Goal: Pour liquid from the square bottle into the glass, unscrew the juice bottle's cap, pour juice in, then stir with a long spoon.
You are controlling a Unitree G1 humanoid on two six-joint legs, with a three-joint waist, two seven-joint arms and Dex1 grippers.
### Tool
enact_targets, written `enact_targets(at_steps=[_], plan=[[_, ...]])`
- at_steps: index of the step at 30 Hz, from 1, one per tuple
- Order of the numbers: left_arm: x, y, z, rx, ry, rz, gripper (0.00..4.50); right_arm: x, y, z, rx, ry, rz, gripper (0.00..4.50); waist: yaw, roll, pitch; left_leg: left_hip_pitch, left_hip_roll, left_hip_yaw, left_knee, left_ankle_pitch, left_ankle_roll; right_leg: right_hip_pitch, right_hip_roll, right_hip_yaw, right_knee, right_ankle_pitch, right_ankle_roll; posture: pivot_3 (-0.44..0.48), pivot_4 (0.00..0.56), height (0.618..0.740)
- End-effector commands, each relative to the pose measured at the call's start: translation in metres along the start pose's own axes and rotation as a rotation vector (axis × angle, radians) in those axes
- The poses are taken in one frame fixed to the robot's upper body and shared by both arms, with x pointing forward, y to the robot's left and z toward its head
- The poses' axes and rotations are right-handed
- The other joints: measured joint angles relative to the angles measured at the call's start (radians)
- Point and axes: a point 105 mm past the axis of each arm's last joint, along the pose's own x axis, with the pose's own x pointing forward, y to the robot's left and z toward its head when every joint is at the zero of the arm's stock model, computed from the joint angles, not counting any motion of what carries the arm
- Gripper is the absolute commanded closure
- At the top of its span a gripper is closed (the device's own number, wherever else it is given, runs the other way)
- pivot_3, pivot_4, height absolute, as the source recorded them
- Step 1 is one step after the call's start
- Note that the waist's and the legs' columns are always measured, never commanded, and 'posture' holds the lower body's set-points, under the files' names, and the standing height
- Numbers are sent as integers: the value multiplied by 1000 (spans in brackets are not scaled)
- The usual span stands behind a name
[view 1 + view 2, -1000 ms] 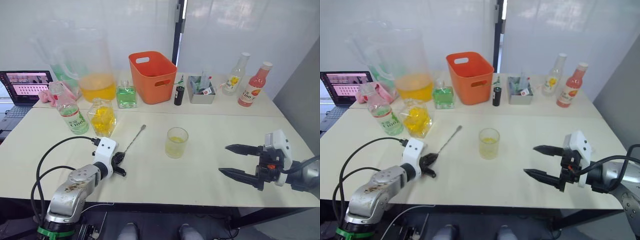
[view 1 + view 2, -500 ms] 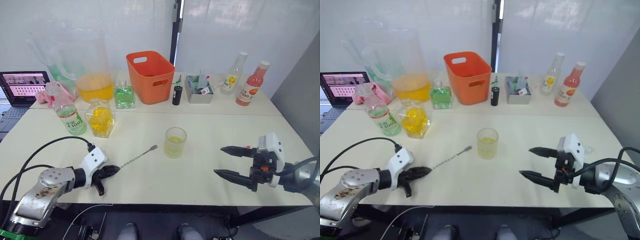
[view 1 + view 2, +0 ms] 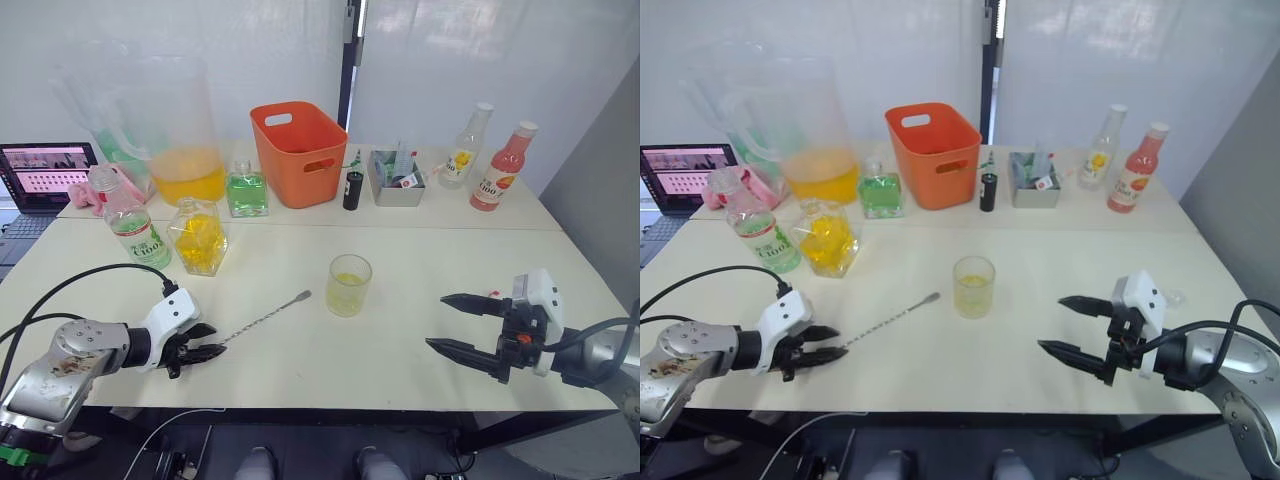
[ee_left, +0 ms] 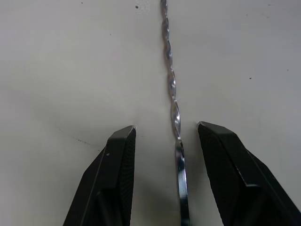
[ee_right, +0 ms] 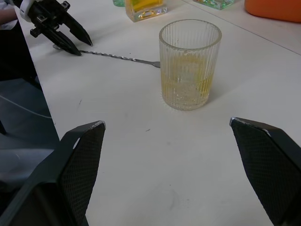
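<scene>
The ribbed glass stands mid-table with a little yellow liquid in it. A long twisted spoon lies flat on the table, its bowl end pointing at the glass. My left gripper is open at the spoon's handle end, and in the left wrist view the handle lies between the spread fingers, untouched. The square bottle of yellow liquid and the green-labelled juice bottle stand at the left. My right gripper is open and empty, to the right of the glass.
An orange basket, a green bottle, a big pitcher of orange liquid, a small grey box and two more bottles line the back. A laptop sits far left.
The spoon has swung down to lie flatter, its bowl end nearer the glass. My left gripper drew back leftward and its fingers spread open. The right gripper hardly moved.
</scene>
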Motion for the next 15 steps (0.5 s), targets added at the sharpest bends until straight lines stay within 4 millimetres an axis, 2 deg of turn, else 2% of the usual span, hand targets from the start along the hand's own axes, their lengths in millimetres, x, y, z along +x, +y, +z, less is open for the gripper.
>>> enact_targets(at_steps=[1, 7, 12, 15], plan=[[3, -7, -7, -3, 82, -41, 2519, -1, -1, 5, -28, -19, -15, 0, 0, 0, 0, 0, 0, 0, 0, 0, 0, 0, 0, 0, 0, 0, 0, 0, 150, 740], [8, -14, -11, -12, 141, -81, 4444, 0, -2, 6, -33, -21, -25, 0, 1, 1, 0, 0, 0, 0, -1, 0, 0, 0, 0, 0, -1, 0, 0, 0, 150, 740], [9, -12, -4, -8, 107, -64, 4480, 0, -1, 8, -24, -34, -9, 0, 3, 3, -2, 0, 0, 0, -2, 0, 0, 1, 0, 0, -4, 0, 0, 0, 150, 740], [3, 2, 9, -28, 31, -3, 4480, -1, -4, 13, -24, -53, -17, 0, 3, 3, -2, 0, 0, 0, -2, 0, 0, 2, 0, 0, -5, 0, 0, 0, 150, 740]])
